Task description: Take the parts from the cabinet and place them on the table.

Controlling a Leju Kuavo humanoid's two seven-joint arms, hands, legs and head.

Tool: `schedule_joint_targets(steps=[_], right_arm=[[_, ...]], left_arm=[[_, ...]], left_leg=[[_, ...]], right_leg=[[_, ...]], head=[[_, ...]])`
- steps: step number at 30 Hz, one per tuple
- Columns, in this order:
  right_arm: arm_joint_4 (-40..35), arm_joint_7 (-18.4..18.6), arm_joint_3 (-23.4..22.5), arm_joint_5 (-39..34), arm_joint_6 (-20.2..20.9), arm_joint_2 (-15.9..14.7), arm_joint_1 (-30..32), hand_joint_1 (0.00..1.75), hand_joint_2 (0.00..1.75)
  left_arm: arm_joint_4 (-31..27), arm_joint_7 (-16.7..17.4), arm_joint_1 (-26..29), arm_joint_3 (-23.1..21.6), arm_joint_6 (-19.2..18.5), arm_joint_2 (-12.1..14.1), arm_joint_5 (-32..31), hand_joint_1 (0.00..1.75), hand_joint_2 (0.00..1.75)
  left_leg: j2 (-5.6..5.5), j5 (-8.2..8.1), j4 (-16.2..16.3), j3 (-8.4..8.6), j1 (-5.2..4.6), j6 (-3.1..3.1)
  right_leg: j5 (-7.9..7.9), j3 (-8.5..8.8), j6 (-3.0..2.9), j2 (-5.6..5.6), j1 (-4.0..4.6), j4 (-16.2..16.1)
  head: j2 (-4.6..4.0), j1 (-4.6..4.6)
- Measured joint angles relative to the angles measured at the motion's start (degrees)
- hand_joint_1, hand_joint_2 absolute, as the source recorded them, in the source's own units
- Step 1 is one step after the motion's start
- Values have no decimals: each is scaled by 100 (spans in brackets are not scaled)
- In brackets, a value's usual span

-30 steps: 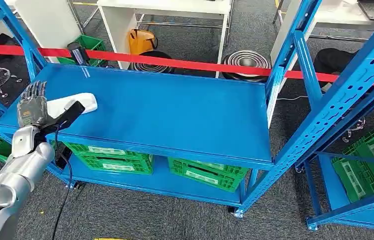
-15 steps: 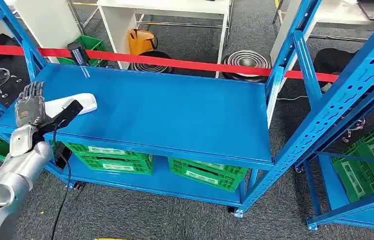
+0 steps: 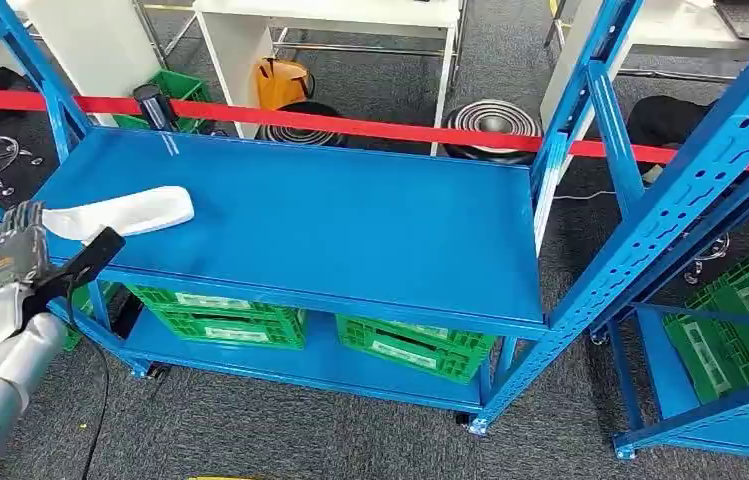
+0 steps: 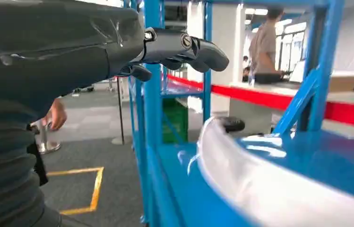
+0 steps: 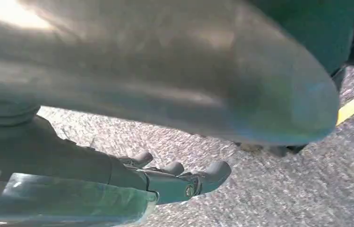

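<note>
At the lower left of the head view the left robot hand [image 3: 15,240] stands with fingers apart and nothing in them, just off the front left corner of the blue shelf [image 3: 350,230]. In the left wrist view the same hand [image 4: 184,47] reaches past a blue upright with its fingers loosely extended, gripping nothing. The right robot hand [image 5: 179,177] hangs over grey carpet, fingers slightly curled and holding nothing.

Just beyond the left hand, at the left of the frame, the white part [image 3: 125,212] lies flat on the shelf top near its front left edge, apart from the hand. Blue posts [image 3: 590,110] frame the rack at both ends.

Below the shelf top, green crates [image 3: 220,315] sit on the lower level; what is in them cannot be told. Another green crate [image 3: 740,330] sits at the right edge.

Farther back, across the upper frame, runs a red tape [image 3: 350,125], with a white desk [image 3: 330,20] behind it.
</note>
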Motion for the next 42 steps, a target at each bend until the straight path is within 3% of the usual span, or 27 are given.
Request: schedule_joint_targets(steps=[29, 31, 36, 38, 40, 42], right_arm=[[0, 15, 0, -96, 28, 4, 21, 0, 0], [2, 17, 0, -125, 28, 9, 19, 0, 0], [4, 20, 20, -207, 44, 33, 8, 0, 0], [9, -42, 26, -280, 44, 46, 1, 0, 0], [13, -103, 26, -360, 31, 50, -8, 0, 0], [13, -140, 26, -389, 24, 55, -17, 0, 0]], left_arm=[[0, -31, 167, 136, 37, 31, -54, 0, 175], [0, -29, 166, 134, 143, 31, -114, 0, 175], [-81, -15, 164, 140, 1031, 28, -314, 0, 175], [-485, -377, 339, 375, 1086, 0, -826, 0, 175], [-953, -986, 329, 1061, 1095, -129, -1534, 0, 175], [-1010, -1056, 211, 1584, 1095, -182, -1576, 0, 175]], left_leg=[[2, 0, 0, 1, 0, 0], [2, 0, 0, 1, 0, 0], [2, 0, 1, 3, -1, 0], [9, 0, 2, 4, -1, 0], [-3, 3, 2, -6, 0, -2], [21, 0, 1, 1, -1, -4]], right_leg=[[1, 2, -1, 0, 0, 0], [1, 1, -1, 0, 0, 0], [1, 1, -1, 0, -1, 0], [1, -6, -1, 5, -1, -1], [1, -7, -1, 0, 1, 0], [8, -5, -11, 19, -1, 0]], head=[[0, 0], [0, 0], [0, 0], [0, -2], [0, 9], [0, -2]])
